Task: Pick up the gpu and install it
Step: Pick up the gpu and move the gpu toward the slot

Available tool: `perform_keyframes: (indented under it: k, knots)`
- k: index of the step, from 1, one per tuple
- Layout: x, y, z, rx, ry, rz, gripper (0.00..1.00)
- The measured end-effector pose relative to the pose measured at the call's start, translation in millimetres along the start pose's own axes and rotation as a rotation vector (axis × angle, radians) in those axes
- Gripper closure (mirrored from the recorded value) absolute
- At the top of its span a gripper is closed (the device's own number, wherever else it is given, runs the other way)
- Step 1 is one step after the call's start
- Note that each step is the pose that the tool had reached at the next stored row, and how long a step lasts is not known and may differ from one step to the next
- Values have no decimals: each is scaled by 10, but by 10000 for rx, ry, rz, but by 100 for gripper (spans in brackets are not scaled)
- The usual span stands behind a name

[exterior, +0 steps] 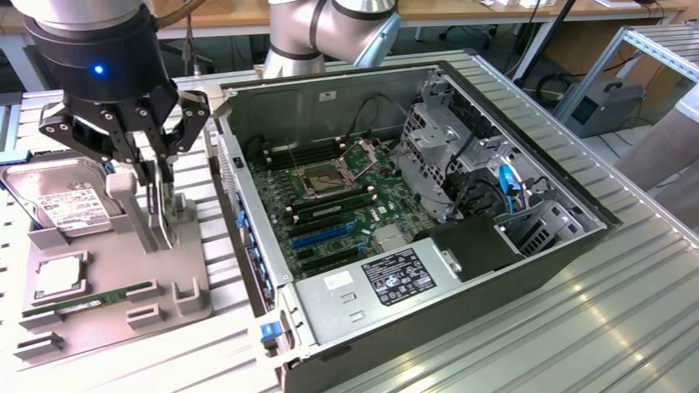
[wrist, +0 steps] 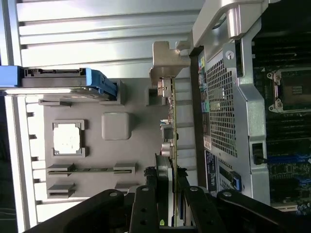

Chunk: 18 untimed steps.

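The gpu (exterior: 169, 206) (wrist: 171, 121) hangs upright above the matte grey moulded tray (exterior: 186, 288) (wrist: 138, 145). It shows as a thin green board with a dark rounded cooler on one face and a silver bracket at its end, just beside the open steel computer case (exterior: 327, 307) (wrist: 228, 111). The black, jointed tool (exterior: 160, 173) (wrist: 168, 190) is clenched around the card's upper edge. Tray and case rest on a ribbed aluminium counter (exterior: 611, 327) (wrist: 97, 29).
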<state>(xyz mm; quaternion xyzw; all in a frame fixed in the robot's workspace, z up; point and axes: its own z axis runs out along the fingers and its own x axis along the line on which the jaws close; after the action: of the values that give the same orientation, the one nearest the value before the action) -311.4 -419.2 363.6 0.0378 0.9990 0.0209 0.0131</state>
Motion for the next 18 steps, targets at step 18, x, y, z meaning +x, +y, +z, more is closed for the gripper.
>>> perform_keyframes:
  k: [18]
  knots:
    - [-9, 15, -353, 0, 1, 0, 73]
